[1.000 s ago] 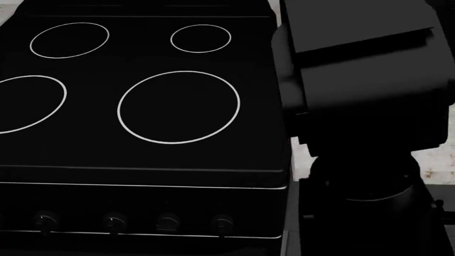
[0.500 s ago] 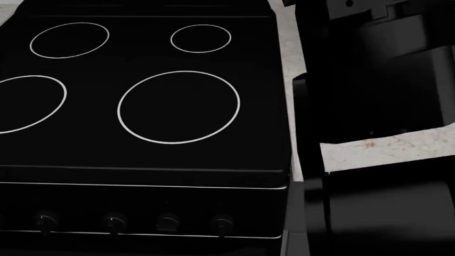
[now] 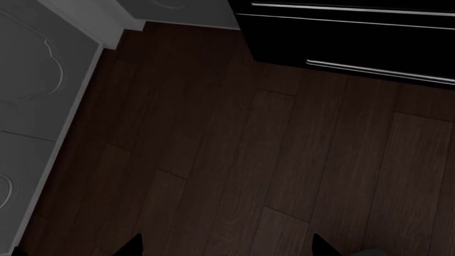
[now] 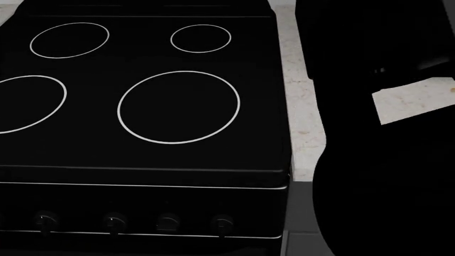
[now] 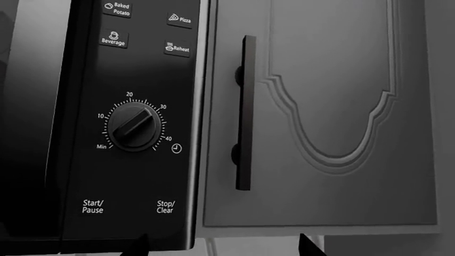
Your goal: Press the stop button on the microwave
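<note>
The black microwave control panel (image 5: 135,122) fills one side of the right wrist view. It has a timer dial (image 5: 133,127), a "Start/Pause" label (image 5: 93,206) and the "Stop/Clear" button (image 5: 165,207) near its lower corner. My right gripper (image 5: 224,248) is open and empty. Its fingertips (image 5: 139,246) just show at the frame edge, a short way off the panel, with the Stop/Clear button close beside one tip. My left gripper (image 3: 229,249) is open and empty and hangs over the dark wood floor (image 3: 235,160). In the head view my right arm (image 4: 384,176) is a dark mass at the right.
A grey cabinet door (image 5: 334,106) with a dark bar handle (image 5: 245,112) adjoins the microwave. A black stove (image 4: 142,106) with several burner rings and front knobs (image 4: 114,221) lies below the head. A speckled counter (image 4: 302,112) runs to its right. The black oven front (image 3: 355,37) and white cabinets (image 3: 35,106) border the floor.
In the head view my right arm has shifted: its bulk now covers the lower right, and more of the speckled counter shows beside the stove. The stove has not moved.
</note>
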You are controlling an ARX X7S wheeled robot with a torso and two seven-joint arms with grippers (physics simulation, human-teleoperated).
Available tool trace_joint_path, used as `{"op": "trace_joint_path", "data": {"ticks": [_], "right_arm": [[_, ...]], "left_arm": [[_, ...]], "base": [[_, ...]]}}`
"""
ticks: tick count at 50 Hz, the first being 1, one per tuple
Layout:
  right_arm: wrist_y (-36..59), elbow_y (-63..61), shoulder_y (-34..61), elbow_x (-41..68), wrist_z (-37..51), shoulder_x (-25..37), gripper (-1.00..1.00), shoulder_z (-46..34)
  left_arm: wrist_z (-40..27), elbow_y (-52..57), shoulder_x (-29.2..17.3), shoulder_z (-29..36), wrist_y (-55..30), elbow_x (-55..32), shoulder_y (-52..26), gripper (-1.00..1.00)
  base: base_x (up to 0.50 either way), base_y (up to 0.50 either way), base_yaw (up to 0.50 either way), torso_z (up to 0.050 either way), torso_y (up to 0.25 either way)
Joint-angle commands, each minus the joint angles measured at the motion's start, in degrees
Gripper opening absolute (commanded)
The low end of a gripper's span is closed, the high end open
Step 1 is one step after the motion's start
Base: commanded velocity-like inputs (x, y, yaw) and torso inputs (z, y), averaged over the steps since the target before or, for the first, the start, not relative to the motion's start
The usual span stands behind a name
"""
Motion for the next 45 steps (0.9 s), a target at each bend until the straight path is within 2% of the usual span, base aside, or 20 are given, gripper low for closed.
{"op": "trace_joint_path", "data": {"ticks": [1,9,20,30,45], "right_arm": [[-1.01,3.91,4.33,21.49,-0.35,-0.06,1.00,-13.68],[-2.04,2.39,5.91,34.75,0.41,-0.06,1.00,-24.10],[-3.25,-2.83,9.21,42.68,4.54,-0.06,1.00,-36.58],[-2.95,-3.90,13.97,45.32,3.94,-0.05,1.00,-38.32],[-7.32,-2.46,12.72,44.80,2.21,-0.02,1.00,-38.59]], "left_arm": [[0.00,0.00,0.00,0.00,0.00,0.00,0.00,1.00],[0.00,0.00,0.00,0.00,0.00,0.00,0.00,1.00],[0.00,0.00,0.00,0.00,0.00,0.00,0.00,1.00],[0.00,0.00,0.00,0.00,0.00,0.00,0.00,1.00],[0.00,0.00,0.00,0.00,0.00,0.00,0.00,1.00]], "base": [[0.00,0.00,0.00,0.050,0.045],[0.00,0.00,0.00,0.050,0.043],[0.00,0.00,0.00,0.050,0.043],[0.00,0.00,0.00,0.044,0.035],[0.03,0.00,0.00,0.000,0.000]]}}
